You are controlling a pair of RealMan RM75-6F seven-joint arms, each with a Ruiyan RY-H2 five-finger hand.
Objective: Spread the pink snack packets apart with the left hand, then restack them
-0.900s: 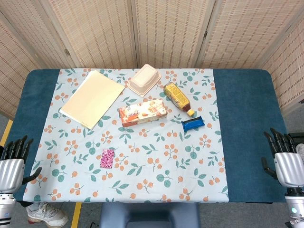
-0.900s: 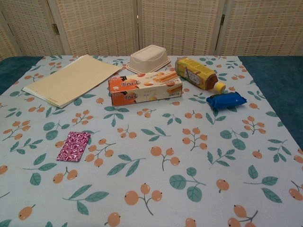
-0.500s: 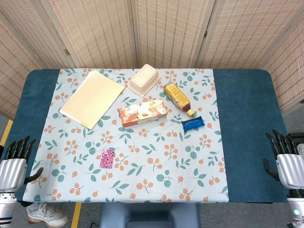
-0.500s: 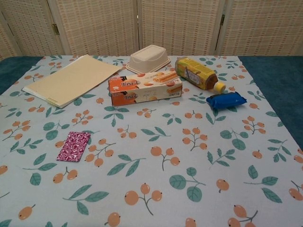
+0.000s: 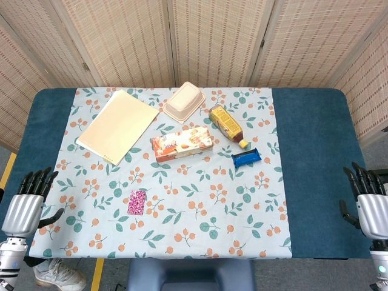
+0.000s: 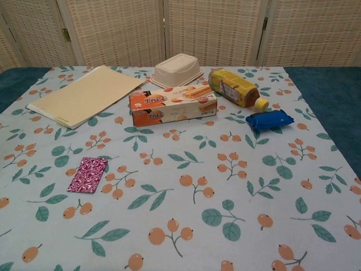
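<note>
The pink snack packets (image 5: 137, 202) lie as one flat stack on the floral cloth, left of centre; the chest view shows the pink stack (image 6: 88, 174) at the left. My left hand (image 5: 27, 204) hovers at the table's near left corner, fingers spread and empty, well left of the packets. At the near right edge my right hand (image 5: 368, 206) is also open and holds nothing. Neither hand appears in the chest view.
A cream folder (image 5: 118, 126) lies at the back left. A beige lidded box (image 5: 183, 102), an orange biscuit box (image 5: 181, 143), a yellow bottle (image 5: 227, 125) on its side and a blue packet (image 5: 246, 158) sit across the back and middle.
My left hand has shifted right and slightly forward toward the cloth's edge. My right hand has barely moved. The objects have not moved.
</note>
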